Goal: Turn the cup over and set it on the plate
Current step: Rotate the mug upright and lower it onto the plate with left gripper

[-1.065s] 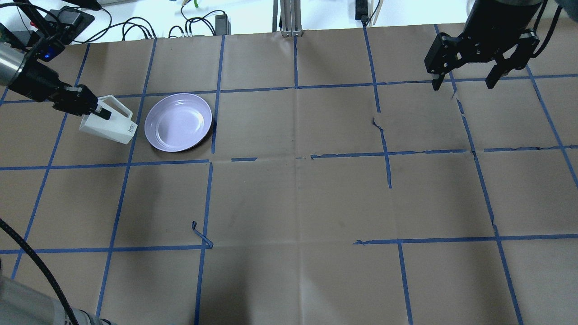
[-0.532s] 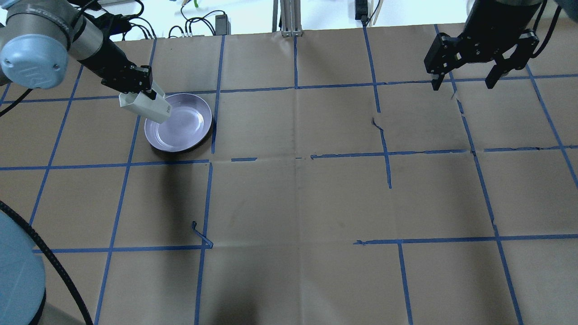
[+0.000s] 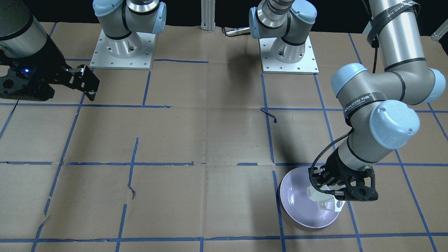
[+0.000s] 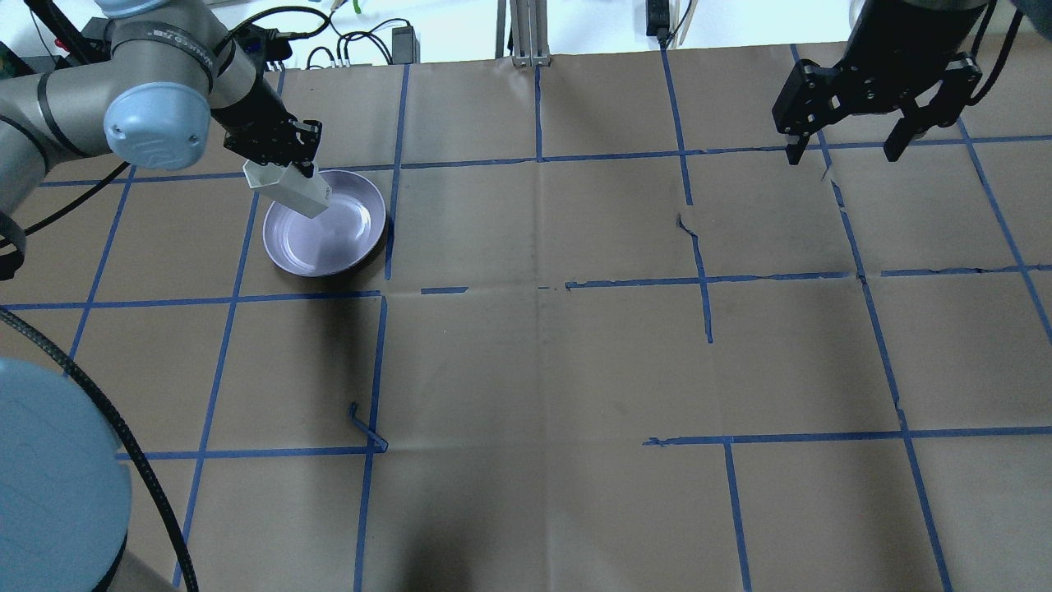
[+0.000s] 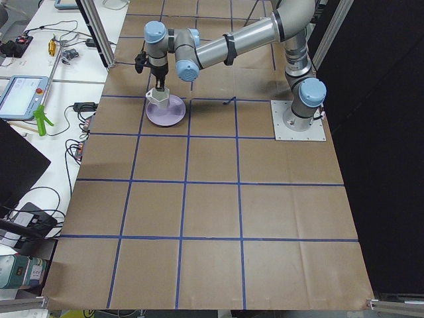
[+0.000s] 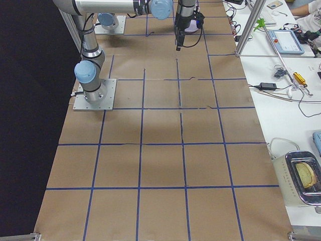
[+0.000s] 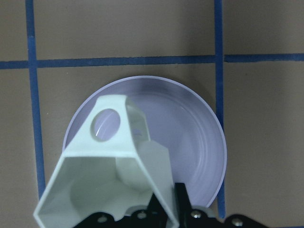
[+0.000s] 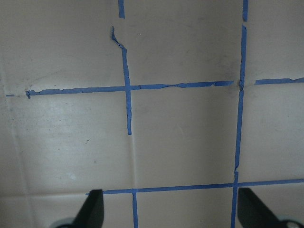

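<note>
My left gripper [image 4: 281, 169] is shut on the rim wall of the white faceted cup [image 4: 289, 191]. It holds the cup mouth up and slightly tilted over the far left part of the lavender plate [image 4: 337, 234]. The left wrist view looks down into the cup [image 7: 109, 175], with the plate [image 7: 190, 128] beneath it. The front view shows the cup [image 3: 327, 200] over the plate [image 3: 297, 199] under my left gripper [image 3: 341, 196]. I cannot tell whether the cup touches the plate. My right gripper [image 4: 846, 152] is open and empty at the far right, well above the table.
Brown paper with a blue tape grid covers the table [image 4: 542, 353]. A loose curl of tape [image 4: 366, 427] sticks up near the front left. Cables and power bricks [image 4: 362, 45] lie beyond the far edge. The two arm bases [image 3: 120, 45] stand at the robot's side.
My left arm has carried the cup from the left of the plate to over it. It has turned the cup only a little. The right arm has not moved.
</note>
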Available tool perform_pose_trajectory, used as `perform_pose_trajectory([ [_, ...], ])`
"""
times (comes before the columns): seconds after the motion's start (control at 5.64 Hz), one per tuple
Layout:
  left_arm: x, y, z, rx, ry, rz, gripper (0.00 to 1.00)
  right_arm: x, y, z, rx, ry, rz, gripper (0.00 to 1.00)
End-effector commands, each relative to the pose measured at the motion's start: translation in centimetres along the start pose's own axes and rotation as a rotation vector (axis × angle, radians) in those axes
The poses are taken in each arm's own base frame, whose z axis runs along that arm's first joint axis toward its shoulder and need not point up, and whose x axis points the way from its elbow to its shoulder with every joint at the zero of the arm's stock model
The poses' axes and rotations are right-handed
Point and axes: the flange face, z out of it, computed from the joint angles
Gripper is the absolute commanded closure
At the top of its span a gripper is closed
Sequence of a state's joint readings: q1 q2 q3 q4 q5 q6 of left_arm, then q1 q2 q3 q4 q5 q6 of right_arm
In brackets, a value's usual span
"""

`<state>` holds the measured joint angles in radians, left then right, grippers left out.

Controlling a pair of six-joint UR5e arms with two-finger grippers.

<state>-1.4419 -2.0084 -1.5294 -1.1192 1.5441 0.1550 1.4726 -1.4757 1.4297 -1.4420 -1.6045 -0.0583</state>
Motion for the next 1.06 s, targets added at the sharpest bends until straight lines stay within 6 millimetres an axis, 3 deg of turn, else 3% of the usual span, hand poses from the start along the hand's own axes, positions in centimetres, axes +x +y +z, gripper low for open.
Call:
perform_pose_trajectory([
  [0.0,2.00,0.73,3.52,-0.059,-0.011,0.017,1.00,0.00,0.00,0.00,0.000,0.000,0.000,0.00],
  [0.35,1.99,0.90,3.65,-0.065,-0.013,0.027,0.97,0.00,0.00,0.00,0.000,0.000,0.000,0.00],
  [0.53,2.00,0.89,3.75,-0.066,-0.012,0.019,0.81,0.00,0.00,0.00,0.000,0.000,0.000,0.00],
  [0.71,1.89,0.93,3.93,-0.071,-0.013,0.016,0.39,0.00,0.00,0.00,0.000,0.000,0.000,0.00],
  [0.89,1.88,0.87,4.41,-0.076,-0.010,0.016,0.04,0.00,0.00,0.00,0.000,0.000,0.000,0.00],
])
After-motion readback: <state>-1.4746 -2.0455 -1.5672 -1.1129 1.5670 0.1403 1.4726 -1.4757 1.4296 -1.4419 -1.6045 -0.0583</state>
